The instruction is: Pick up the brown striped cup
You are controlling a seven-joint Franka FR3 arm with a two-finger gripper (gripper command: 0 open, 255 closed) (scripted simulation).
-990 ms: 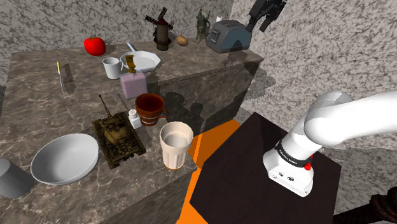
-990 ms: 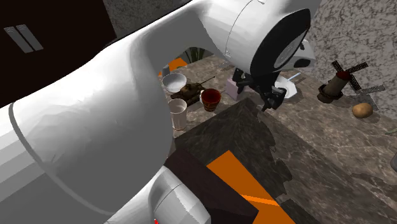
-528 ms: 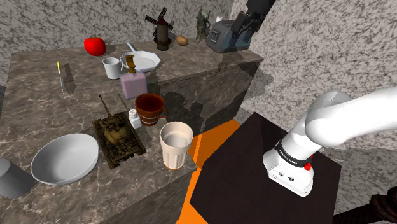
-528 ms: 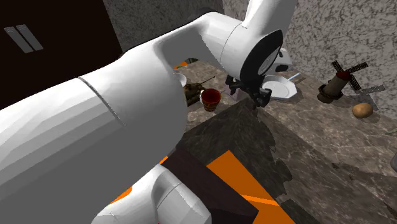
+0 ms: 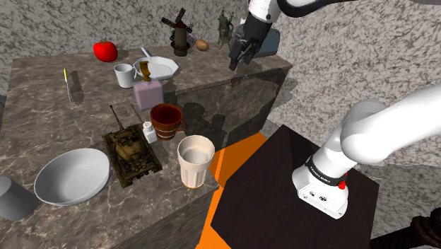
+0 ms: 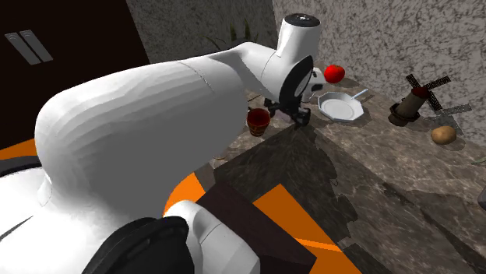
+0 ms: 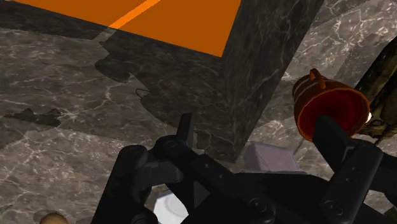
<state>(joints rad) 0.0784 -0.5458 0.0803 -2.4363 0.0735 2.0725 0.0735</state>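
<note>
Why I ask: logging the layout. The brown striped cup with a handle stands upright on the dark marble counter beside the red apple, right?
Not the red apple. The brown striped cup with a handle stands upright on the dark marble counter beside the green toy tank, per the shoulder view.

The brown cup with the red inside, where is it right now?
In the shoulder view, the brown cup sits on the stone counter, just right of the small white shaker and the toy tank, behind the tall cream cup.
</note>
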